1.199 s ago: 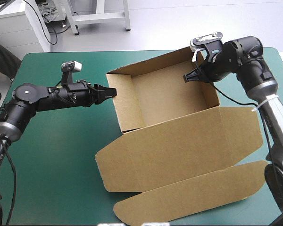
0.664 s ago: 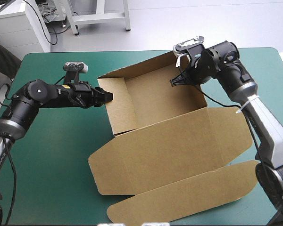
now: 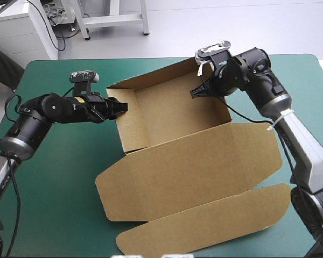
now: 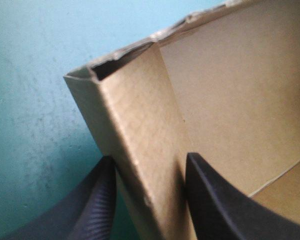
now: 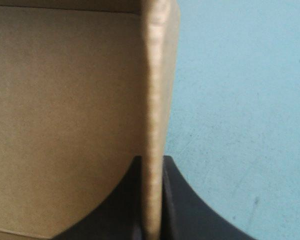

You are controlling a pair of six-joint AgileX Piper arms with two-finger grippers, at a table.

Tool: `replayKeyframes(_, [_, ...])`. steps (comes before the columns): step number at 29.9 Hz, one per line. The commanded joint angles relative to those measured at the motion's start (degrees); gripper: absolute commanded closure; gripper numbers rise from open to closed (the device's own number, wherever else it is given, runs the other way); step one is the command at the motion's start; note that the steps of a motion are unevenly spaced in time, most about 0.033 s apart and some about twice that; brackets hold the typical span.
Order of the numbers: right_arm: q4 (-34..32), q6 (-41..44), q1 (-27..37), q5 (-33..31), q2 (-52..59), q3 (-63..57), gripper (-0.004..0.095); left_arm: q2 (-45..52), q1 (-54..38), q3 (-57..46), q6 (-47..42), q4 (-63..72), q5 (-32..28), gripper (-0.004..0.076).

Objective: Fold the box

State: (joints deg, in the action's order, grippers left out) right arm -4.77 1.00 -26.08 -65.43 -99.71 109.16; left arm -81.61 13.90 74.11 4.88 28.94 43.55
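Left claw (image 3: 124,107), right claw (image 3: 194,93) clamp opposite box (image 3: 172,115) walls.

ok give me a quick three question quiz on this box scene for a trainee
1. True or false: the box is open, its lid spread out.
2. What does the left claw grip? A) left wall B) far wall C) lid
3. How many claws hold the box?
Key: 1 true; 2 A; 3 two, as the right claw pinches the right wall.
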Motion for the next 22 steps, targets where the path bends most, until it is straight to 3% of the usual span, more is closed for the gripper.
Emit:
replayKeyframes(1, [6.38, -0.29, -2.29, 5.94, 2.82, 1.80, 0.0922, 1.37, 1.78, 1.66, -5.91, -2.43, -3.31, 0.0415])
replayKeyframes(5, [6.38, -0.06, -3.82, 6.88, 2.61, 1.80, 0.0922, 0.29, 1.89, 1.66, -9.43, -1.42, -4.14, 0.0415])
replayKeyframes(11, [6.41, 0.12, -4.87, 7.32, 2.11, 1.80, 0.0922, -4.48, 3.01, 1.66, -11.38, -1.82, -0.56, 0.0422])
replayKeyframes(14, [6.41, 0.33, -4.87, 7.32, 1.84, 1.80, 0.0922, -6.05, 4.72, 1.66, -11.27, -1.82, -1.89, 0.0500])
replayKeyframes(18, [6.29, 0.33, -4.87, 7.32, 1.84, 1.80, 0.0922, -6.70, 7.24, 1.66, -7.60, -2.09, -6.38, 0.0729])
replayKeyframes(22, [4.26, 0.45, -4.87, 6.49, 1.61, 1.80, 0.0922, -6.70, 8.31, 1.91, -7.16, -2.09, -8.80, 0.0731])
